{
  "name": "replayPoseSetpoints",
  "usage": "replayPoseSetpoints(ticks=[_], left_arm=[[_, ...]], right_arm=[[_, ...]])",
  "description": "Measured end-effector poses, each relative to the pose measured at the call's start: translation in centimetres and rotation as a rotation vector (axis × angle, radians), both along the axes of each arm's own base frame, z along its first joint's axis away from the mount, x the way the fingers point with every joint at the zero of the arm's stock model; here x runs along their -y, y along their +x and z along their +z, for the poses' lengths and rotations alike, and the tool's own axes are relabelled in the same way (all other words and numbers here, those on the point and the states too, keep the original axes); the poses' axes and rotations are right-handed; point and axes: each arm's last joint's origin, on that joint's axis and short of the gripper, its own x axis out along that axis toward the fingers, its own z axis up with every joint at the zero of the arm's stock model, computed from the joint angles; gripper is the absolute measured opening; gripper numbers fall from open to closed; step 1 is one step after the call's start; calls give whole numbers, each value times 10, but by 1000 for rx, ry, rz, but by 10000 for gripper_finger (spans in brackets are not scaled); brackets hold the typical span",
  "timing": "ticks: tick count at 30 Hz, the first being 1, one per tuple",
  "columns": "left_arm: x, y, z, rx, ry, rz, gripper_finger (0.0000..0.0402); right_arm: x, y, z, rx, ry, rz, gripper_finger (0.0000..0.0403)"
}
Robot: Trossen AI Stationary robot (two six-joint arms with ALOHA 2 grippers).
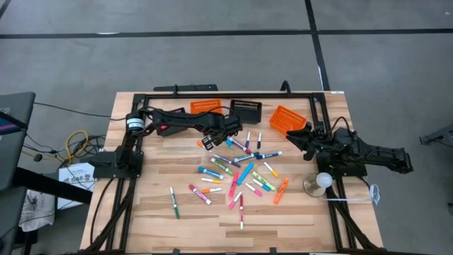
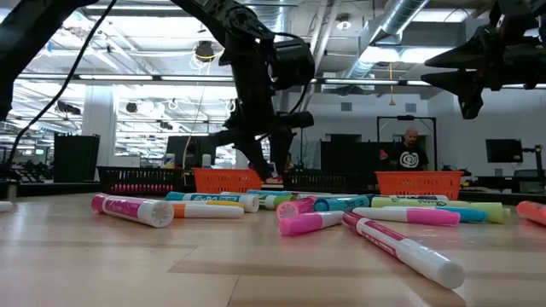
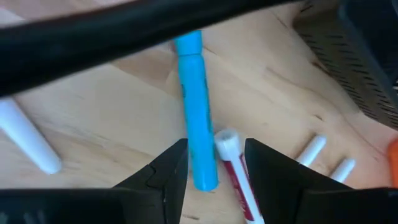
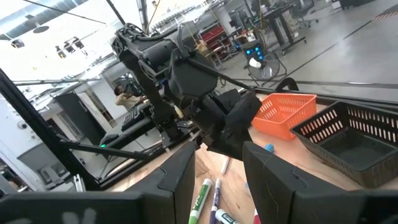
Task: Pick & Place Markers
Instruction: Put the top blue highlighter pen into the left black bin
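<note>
I have the wooden table under both arms, with four slotted baskets along its far side: a black basket under the left arm, an orange basket, another black basket beside it, and a second orange basket tilted toward the right arm. The markers lie scattered over the middle of the table, well apart from the baskets, with one green-capped marker off alone on the left. My left gripper reaches in over the far edge of the scatter; its wrist camera shows the fingers apart with a blue marker and a red marker lying between them on the wood, nothing pinched. My right gripper hangs raised by the tilted basket, fingers parted and empty.
</note>
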Motion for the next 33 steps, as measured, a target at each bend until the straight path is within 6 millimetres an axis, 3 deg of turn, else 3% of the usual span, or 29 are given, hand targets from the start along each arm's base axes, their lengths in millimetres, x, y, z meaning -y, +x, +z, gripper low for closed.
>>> replayPoseSetpoints(ticks=[9, 19, 33], left_arm=[[-14, -4, -5, -30, -24, 45, 158], [-13, -2, -21, -59, -86, 56, 158], [-13, -18, -34, -150, -150, 96, 158]], right_arm=[[0, 0, 0, 0, 0, 0, 125], [0, 0, 0, 0, 0, 0, 125], [0, 0, 0, 1, 1, 0, 125]])
